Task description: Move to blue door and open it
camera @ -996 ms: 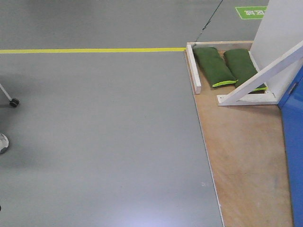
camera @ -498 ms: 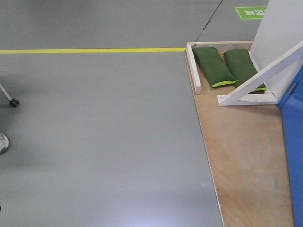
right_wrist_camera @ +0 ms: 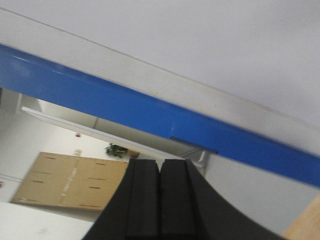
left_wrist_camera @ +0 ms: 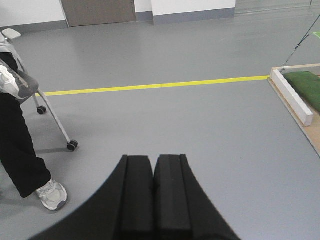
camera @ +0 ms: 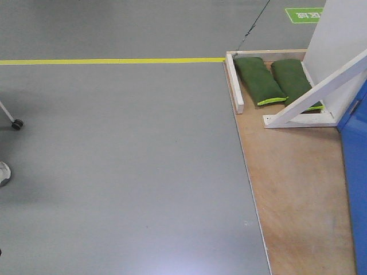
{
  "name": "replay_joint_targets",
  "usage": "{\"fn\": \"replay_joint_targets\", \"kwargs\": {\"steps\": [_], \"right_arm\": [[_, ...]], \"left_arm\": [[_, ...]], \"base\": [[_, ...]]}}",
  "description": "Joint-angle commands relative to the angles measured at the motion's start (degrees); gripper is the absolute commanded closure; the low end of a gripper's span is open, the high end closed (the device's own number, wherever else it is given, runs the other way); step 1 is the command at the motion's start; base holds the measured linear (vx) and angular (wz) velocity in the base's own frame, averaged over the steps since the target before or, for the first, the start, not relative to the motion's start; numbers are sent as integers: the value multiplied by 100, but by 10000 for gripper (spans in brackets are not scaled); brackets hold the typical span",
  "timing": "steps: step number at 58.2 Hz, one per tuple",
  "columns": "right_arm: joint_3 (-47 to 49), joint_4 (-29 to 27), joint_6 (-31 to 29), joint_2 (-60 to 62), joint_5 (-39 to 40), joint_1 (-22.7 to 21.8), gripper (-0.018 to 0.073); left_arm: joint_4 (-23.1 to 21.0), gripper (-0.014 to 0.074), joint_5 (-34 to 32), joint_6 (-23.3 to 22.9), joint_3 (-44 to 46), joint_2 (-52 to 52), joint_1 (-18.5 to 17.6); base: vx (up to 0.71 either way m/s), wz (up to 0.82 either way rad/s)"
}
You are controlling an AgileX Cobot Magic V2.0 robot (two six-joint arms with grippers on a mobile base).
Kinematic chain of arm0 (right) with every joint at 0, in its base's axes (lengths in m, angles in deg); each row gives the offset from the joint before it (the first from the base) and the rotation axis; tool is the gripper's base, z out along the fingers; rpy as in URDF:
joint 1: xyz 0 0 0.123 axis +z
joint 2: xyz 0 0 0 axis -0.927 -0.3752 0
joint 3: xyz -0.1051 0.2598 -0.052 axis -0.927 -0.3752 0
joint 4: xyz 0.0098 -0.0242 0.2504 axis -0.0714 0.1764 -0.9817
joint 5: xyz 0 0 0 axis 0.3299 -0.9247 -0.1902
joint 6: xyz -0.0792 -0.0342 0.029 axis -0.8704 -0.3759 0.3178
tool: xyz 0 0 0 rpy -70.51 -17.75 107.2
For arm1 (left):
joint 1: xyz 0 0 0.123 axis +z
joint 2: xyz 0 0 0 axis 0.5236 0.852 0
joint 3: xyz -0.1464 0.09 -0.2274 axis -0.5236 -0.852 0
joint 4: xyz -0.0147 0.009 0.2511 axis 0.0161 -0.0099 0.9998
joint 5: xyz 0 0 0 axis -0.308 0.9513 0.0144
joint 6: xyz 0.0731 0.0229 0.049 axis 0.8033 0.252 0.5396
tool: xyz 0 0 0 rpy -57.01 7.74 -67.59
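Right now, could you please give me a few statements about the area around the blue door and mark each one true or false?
1. Two green sandbags lie on the wooden platform. True.
2. The fingers of the left gripper are clamped on a door handle. False: they are shut on nothing, above the grey floor.
3. A yellow line crosses the grey floor. True.
4. The blue door is at the left edge of the front view. False: it is at the right edge.
5. The fingers of the right gripper are spread wide. False: they are pressed together.
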Motion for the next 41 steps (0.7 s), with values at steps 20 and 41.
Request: {"fn": "replay_joint_targets", "kwargs": {"steps": [20,41], "right_arm": [[725,3055,-44,63,550,1050,557],[725,3129,-44,82,475,1051,557]], "left_arm": [[-30,526,-445,-14,-5,-83,-2],[-30,526,-445,-14,-5,-83,-2]], "base": [[0,0],[0,0]]}}
